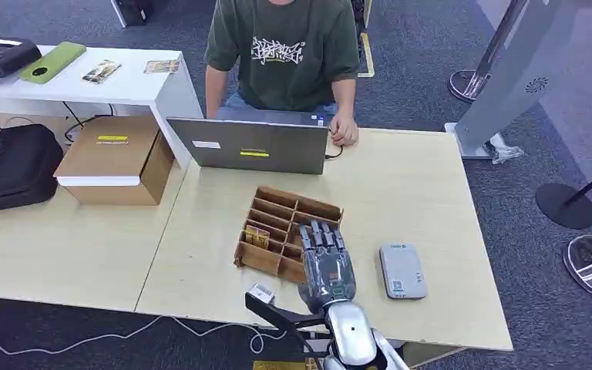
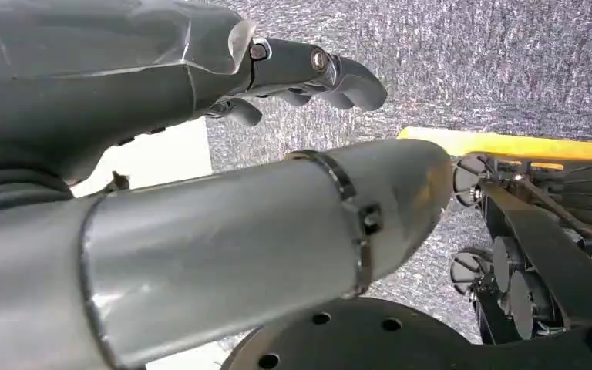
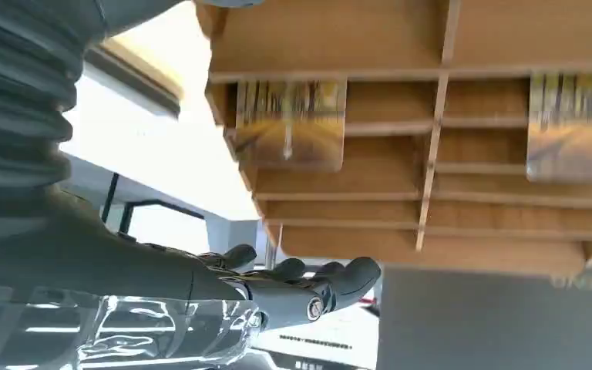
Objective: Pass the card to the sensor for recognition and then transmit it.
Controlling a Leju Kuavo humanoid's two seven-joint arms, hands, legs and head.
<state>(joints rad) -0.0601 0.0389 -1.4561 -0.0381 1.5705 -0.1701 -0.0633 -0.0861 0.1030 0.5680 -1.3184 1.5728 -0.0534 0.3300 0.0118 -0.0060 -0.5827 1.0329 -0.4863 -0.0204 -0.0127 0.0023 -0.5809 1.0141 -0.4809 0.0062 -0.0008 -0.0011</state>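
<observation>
Scene: a pale wooden table (image 1: 401, 193) crosses the middle of the head view; a person in a dark green T-shirt (image 1: 285, 54) sits at its far edge behind an open grey laptop (image 1: 250, 145).
Card holder: a brown cardboard tray with slotted compartments (image 1: 289, 220) sits at the centre of the frame, its long rows running from lower left to upper right.
Cards: yellowish printed cards (image 1: 257, 237) stand in a slot at the tray's lower left; the right wrist view shows two such cards (image 3: 290, 123) upright in separate slots.
Sensor: a flat grey rectangular card reader (image 1: 401, 270) lies on the table at lower right of centre, well apart from the tray, long axis running away from the robot.
Right hand (image 1: 324, 258): enters from the bottom centre and reaches over the tray's near right corner, fingers extended, somewhat apart and holding nothing; whether they touch the tray cannot be told.
Left hand (image 2: 277, 73): seen in the left wrist view hanging over grey carpet, fingers loosely curled and holding nothing.
Key relation: the cards lie to the left of and slightly nearer the robot than the right hand's fingertips, with the reader on the hand's opposite side; the right hand is the nearer one to both.
Step judged: no card has been picked yet, so the task looks to be at its start.
</observation>
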